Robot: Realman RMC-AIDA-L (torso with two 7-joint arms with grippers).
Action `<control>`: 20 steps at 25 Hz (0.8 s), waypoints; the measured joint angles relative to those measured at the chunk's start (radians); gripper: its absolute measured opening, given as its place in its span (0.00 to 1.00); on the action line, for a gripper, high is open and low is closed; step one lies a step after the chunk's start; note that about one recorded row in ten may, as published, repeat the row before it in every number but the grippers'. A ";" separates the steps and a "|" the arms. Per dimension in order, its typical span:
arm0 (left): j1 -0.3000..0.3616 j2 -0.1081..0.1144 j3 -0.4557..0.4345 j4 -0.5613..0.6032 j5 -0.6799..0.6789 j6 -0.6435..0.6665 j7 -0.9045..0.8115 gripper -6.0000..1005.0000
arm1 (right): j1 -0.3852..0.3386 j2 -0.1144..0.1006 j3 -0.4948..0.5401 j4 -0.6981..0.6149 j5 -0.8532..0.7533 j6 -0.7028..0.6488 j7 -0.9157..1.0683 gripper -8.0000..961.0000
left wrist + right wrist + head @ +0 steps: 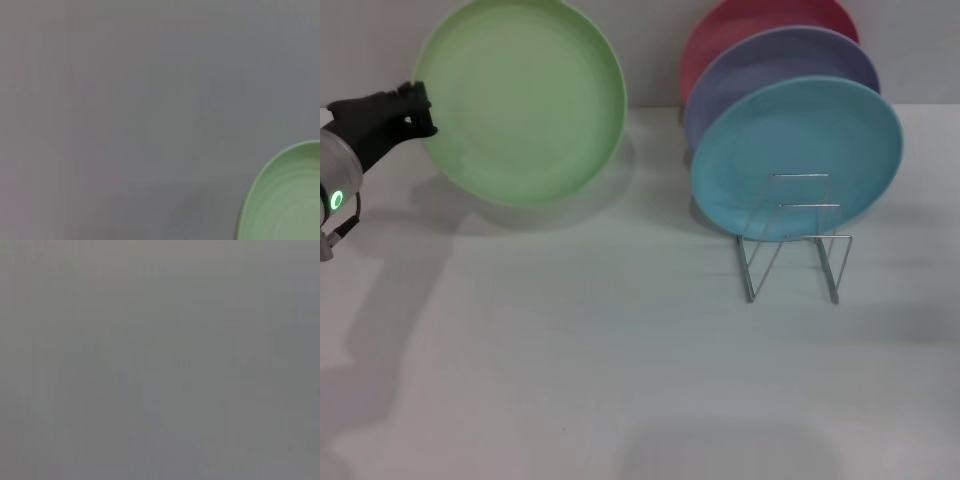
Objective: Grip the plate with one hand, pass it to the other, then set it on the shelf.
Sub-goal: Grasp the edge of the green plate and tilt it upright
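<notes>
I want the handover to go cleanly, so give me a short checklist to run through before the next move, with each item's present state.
1. Left gripper at the green plate rim: ok, jaws closed on its left edge.
2. Plate off the table: ok, it is held up, tilted toward the camera.
3. Right gripper ready to receive: cannot tell, it appears in no view.
4. Free slot in the rack: ok, front loops are bare before the blue plate.
5. Lavender plate and red plate steady: ok, standing behind the blue one.
</notes>
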 joint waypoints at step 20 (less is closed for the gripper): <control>0.022 -0.001 0.456 0.416 0.098 1.099 -0.216 0.04 | -0.006 -0.001 0.000 -0.017 0.001 0.009 -0.003 0.49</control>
